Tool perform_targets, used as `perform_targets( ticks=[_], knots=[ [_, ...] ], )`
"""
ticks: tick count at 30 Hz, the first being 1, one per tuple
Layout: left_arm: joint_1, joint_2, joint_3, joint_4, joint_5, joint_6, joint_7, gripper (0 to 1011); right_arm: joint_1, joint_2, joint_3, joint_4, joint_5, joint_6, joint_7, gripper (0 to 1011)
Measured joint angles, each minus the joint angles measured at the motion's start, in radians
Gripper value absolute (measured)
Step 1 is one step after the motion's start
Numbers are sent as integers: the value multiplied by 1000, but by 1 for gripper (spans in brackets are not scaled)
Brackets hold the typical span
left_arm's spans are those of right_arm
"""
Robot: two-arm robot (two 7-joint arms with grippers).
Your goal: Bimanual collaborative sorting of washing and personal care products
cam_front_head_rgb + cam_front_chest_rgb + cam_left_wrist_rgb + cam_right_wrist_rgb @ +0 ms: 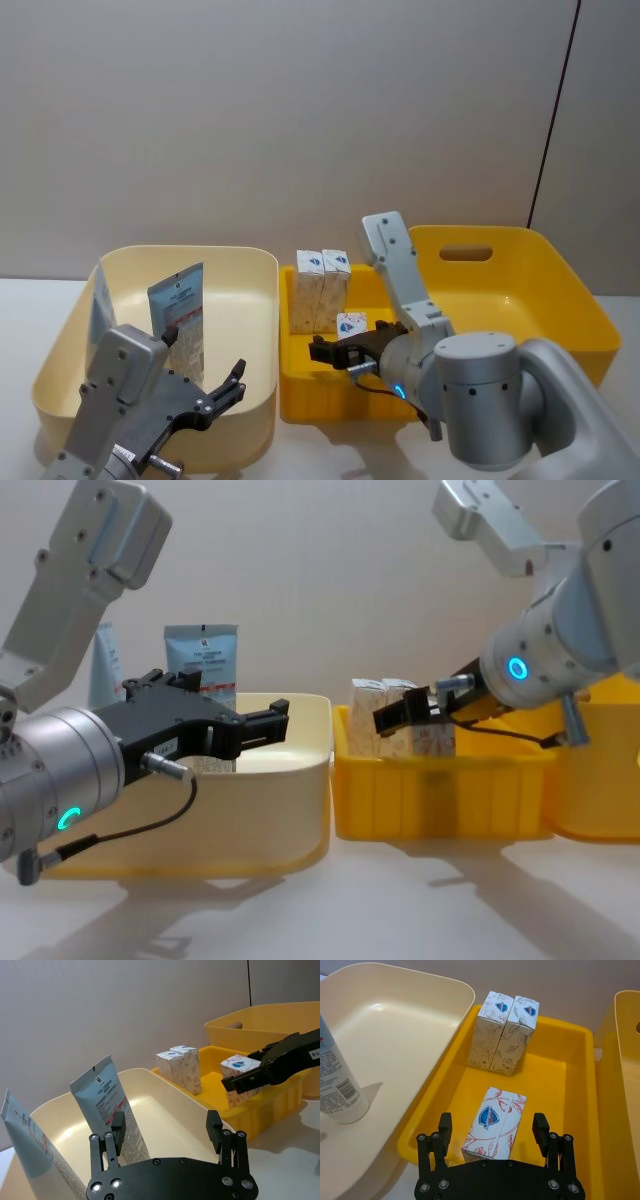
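Risk: right tool (492,1122), spread, straddles the near carton (496,1110) standing in the small yellow bin (427,1110); an off-centre close could tip it into the two cartons (505,1030) behind. Left tool (166,1120), also spread, hovers over the cream bin (240,290); advancing could topple the upright tube (105,1095).

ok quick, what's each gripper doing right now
left gripper: open, empty, above the cream bin
right gripper: open around a carton in the yellow bin, not gripping it
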Motion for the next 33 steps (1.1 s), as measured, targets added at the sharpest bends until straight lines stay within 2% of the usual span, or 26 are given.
perform_targets(
  ticks=[7,19,23,24,27,33],
  knots=[
    [0,0,0,0,0,0,0,1003,11,-9,-2,26,-9,-7,-6,999],
    [0,0,0,0,0,0,0,1004,20,-17,-3,49,-16,-12,-10,698],
    [0,0,0,0,0,0,0,1003,21,-19,-3,53,-18,-12,-11,536],
    [0,0,0,0,0,0,0,1004,22,-19,-3,54,-18,-13,-11,536],
    [0,0,0,0,0,0,0,1003,22,-20,-4,56,-19,-13,-12,423],
    [0,0,0,0,0,0,0,1003,23,-21,-4,58,-20,-14,-12,392]
  ],
)
